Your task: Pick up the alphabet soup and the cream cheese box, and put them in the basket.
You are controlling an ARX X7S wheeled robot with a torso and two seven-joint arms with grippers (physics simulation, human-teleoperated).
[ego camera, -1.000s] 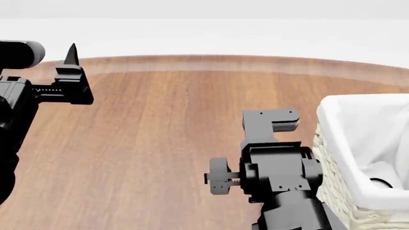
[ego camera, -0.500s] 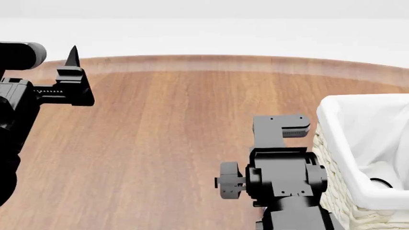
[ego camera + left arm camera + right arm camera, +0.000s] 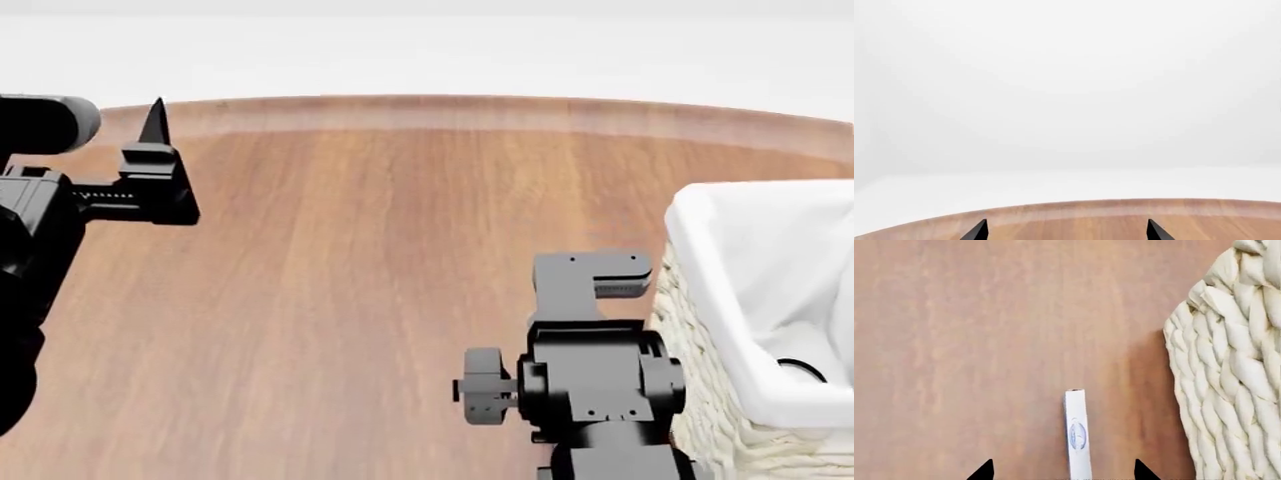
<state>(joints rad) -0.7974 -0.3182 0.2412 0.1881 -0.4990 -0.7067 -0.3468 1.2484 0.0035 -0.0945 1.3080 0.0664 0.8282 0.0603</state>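
In the right wrist view the cream cheese box [image 3: 1077, 440] is a thin white box standing on edge on the wooden table, with a small blue mark on its side. It lies between the fingertips of my right gripper [image 3: 1062, 471], which is open and not touching it. In the head view that gripper [image 3: 594, 275] points down just left of the basket [image 3: 694, 330], hiding the box. My left gripper [image 3: 158, 165] is held up at the far left, open and empty [image 3: 1067, 231]. The alphabet soup is not clearly in view.
The basket's woven wall [image 3: 1227, 370] stands close beside the box. A dark curved mark [image 3: 798, 370] shows inside the white liner; I cannot tell what it is. The round wooden table [image 3: 347, 280] stretches left, its far edge [image 3: 1121, 205] ahead of the left gripper.
My right gripper has moved right and back toward me, ending close to the basket's wall. The head view has tipped down slightly. The left arm has stayed in place.
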